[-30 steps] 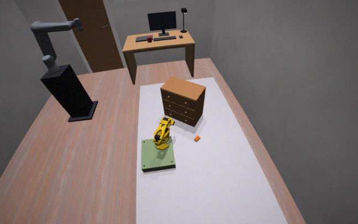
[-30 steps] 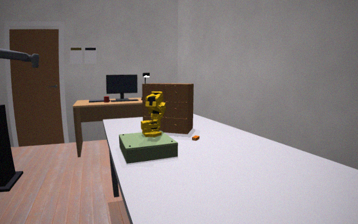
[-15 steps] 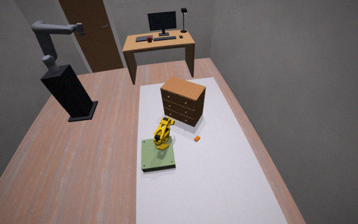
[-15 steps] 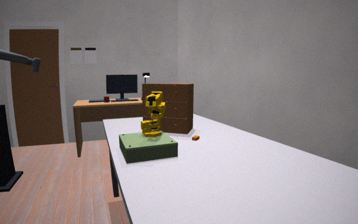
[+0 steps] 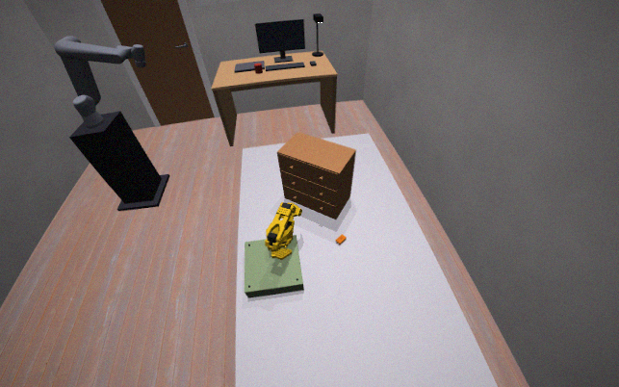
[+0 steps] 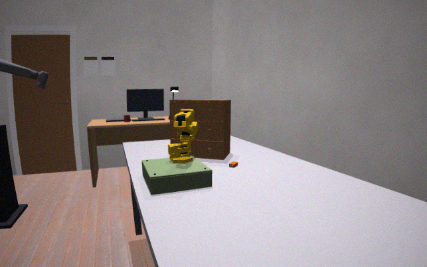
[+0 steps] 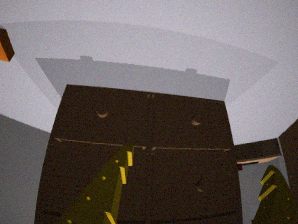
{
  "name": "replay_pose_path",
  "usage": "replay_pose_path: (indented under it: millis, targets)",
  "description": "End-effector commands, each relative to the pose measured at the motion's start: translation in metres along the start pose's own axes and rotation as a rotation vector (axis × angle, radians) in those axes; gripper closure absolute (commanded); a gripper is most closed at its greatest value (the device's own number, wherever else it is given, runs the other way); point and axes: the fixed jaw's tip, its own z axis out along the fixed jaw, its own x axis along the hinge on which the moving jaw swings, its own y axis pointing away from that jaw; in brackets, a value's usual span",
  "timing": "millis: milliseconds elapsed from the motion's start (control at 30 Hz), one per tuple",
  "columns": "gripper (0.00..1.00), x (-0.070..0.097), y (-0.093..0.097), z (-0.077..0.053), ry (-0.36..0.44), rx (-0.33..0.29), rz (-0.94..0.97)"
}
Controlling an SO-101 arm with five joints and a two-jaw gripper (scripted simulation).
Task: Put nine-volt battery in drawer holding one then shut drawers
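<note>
The orange nine-volt battery (image 5: 341, 239) lies on the white table to the right of my arm, in front of the wooden chest of drawers (image 5: 317, 173). It also shows in the exterior view (image 6: 233, 164) and at the left edge of the wrist view (image 7: 5, 44). The chest's six drawers look shut, so what they hold is hidden. My yellow gripper (image 5: 295, 209) is raised and faces the chest front (image 7: 143, 156) at close range. Its fingers stand partly open and hold nothing.
My arm stands on a green base block (image 5: 273, 270) near the table's left edge. A grey arm on a black pedestal (image 5: 110, 154) stands on the floor to the left. A desk with a monitor (image 5: 273, 72) is at the far wall.
</note>
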Motion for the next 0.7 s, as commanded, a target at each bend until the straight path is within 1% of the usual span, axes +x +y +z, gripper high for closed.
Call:
replay_pose_path:
  millis: [0, 500, 667]
  targets:
    - [0.50, -0.0044, -0.0011, 0.0016, -0.018, 0.005, -0.015]
    - [0.50, -0.0043, -0.0011, 0.0016, -0.018, 0.005, -0.015]
    - [0.52, 0.0035, 0.0061, 0.0105, 0.044, -0.018, 0.016]
